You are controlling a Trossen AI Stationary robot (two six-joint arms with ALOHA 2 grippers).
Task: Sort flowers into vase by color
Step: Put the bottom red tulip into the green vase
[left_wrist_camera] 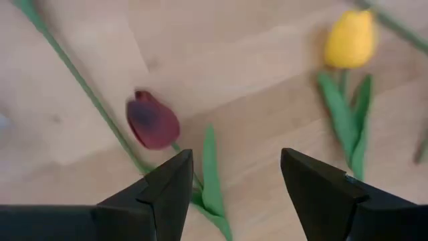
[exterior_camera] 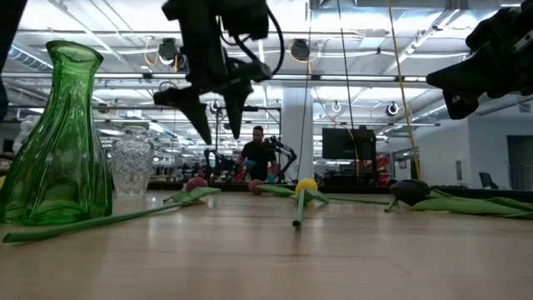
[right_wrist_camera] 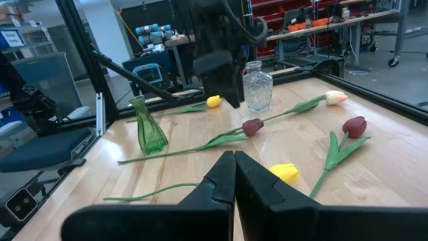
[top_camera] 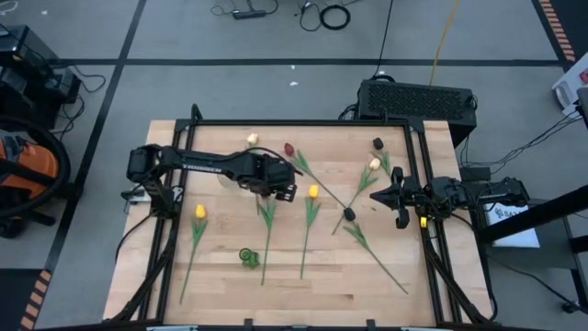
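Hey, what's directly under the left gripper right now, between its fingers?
Below the open left gripper lies a green stem and leaf on the bare wooden table, with a dark red tulip just beside. The stem's continuation is hidden behind the near fingers.

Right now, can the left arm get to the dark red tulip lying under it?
Probably yes. The left gripper hangs open just above the dark red tulip, whose head and stem lie bare on the wooden table. Nothing covers them. The yellow tulip lies off to one side.
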